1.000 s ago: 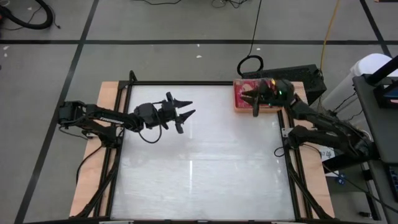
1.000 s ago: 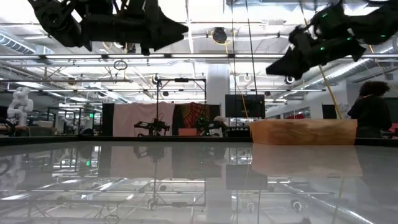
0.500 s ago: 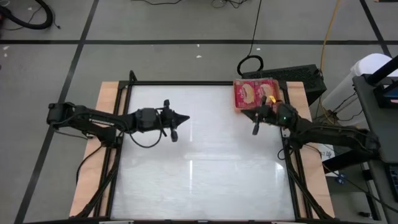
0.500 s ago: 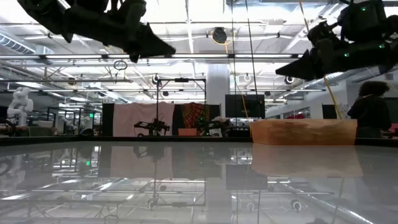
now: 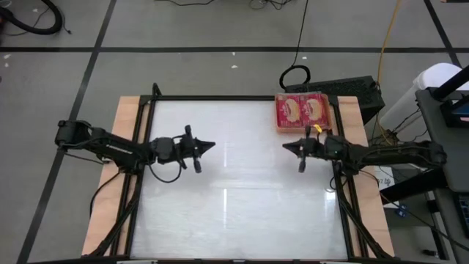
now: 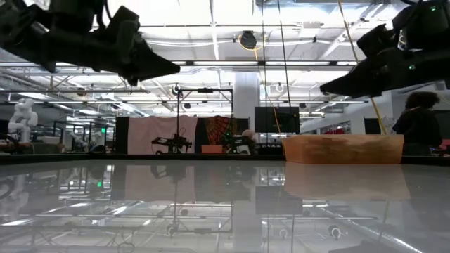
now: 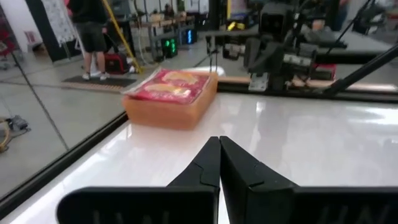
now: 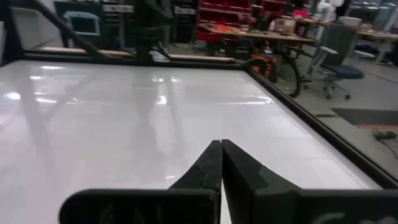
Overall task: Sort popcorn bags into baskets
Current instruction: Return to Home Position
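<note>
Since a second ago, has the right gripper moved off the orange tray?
Yes. In the high view the right gripper, shut, has drawn back off the orange tray toward the middle of the table.

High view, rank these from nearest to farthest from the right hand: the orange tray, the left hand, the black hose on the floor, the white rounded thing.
1. The orange tray, close beside the right hand, at the table's right edge.
2. The left hand, across the table.
3. The white rounded thing, off the table's right.
4. The black hose, far-left floor.
</note>
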